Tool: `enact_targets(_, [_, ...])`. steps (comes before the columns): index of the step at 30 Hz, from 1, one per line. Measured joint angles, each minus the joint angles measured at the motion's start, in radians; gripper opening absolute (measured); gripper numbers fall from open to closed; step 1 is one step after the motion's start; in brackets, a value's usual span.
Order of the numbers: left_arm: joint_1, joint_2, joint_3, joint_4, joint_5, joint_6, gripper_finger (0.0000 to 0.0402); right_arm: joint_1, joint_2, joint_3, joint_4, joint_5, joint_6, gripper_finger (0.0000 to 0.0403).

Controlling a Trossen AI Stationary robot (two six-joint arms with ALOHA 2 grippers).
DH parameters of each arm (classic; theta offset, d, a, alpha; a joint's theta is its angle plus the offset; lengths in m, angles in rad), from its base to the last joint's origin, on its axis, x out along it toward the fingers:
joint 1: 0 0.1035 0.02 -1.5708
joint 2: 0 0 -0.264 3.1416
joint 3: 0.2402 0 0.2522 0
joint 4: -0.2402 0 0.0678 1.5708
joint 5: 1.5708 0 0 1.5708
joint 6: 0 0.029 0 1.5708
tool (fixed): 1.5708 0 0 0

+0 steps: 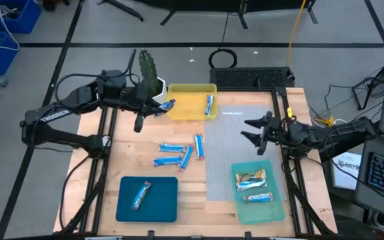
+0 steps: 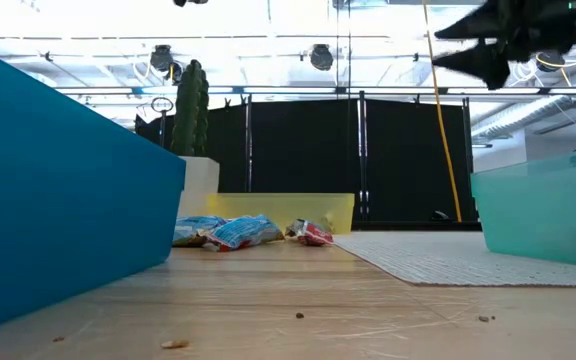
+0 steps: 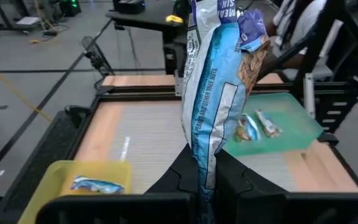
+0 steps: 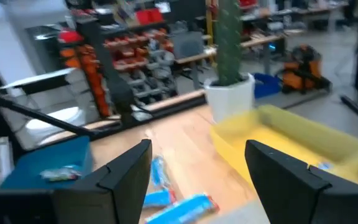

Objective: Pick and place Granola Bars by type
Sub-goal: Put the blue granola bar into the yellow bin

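Observation:
My left gripper (image 1: pixel 160 105) is shut on a blue-and-white granola bar (image 1: pixel 169 105) at the left rim of the yellow tray (image 1: pixel 191 93). One blue bar (image 1: pixel 209 105) lies in that tray. Several blue bars (image 1: pixel 179 153) lie on the wood mid-table. The dark blue tray (image 1: pixel 159 207) holds one bar (image 1: pixel 141 195). The light teal tray (image 1: pixel 262 212) holds tan bars (image 1: pixel 251 178) and a blue one. My right gripper (image 1: pixel 255 130) hangs open above the grey mat (image 1: pixel 235 153), touching nothing; it also shows in the low view (image 2: pixel 483 50). My left gripper pinches one end (image 3: pixel 205 167) of the blue-and-white bar between its two fingers (image 3: pixel 236 177). It comes roughly level from the table's left. The bar is lifted clear and sticks out past the fingertips toward the yellow tray.
A potted cactus (image 1: pixel 149 70) stands at the far edge just behind my left gripper. The grey mat lies between the loose bars and the right arm. A black mat (image 1: pixel 249 78) sits past the table's far edge. Bare wood shows near the table's near edge (image 1: pixel 199 207).

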Motion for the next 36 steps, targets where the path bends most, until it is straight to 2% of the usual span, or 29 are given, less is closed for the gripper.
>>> enact_targets(8, [0.074,0.005,0.0,0.005,0.001,0.015,0.0017,0.039,-0.001,-0.093,0.013,0.113,0.09,0.0251])
enact_targets(17, [0.114,0.006,0.0,0.037,0.063,0.0,0.0017,0.077,-0.013,-0.239,0.245,0.164,0.11,0.0251])
enact_targets(20, [0.119,0.006,0.0,0.037,0.081,0.0,0.0017,0.091,-0.028,-0.271,0.284,0.168,0.111,0.0251])
enact_targets(24, [0.12,0.006,0.0,0.037,0.097,0.001,0.0017,0.106,-0.057,-0.278,0.298,0.229,0.107,0.0251])
enact_targets(31, [0.126,0.056,0.0,0.031,0.052,0.028,0.0017,0.106,-0.118,-0.278,0.295,0.344,0.076,0.0251])
enact_targets(33, [0.137,0.081,0.0,0.041,0.051,0.007,0.0017,0.106,-0.136,-0.278,0.288,0.367,0.076,0.0251])
enact_targets(36, [0.158,0.118,0.0,0.041,-0.004,-0.065,0.0017,0.106,-0.16,-0.278,0.264,0.369,0.084,0.0251])
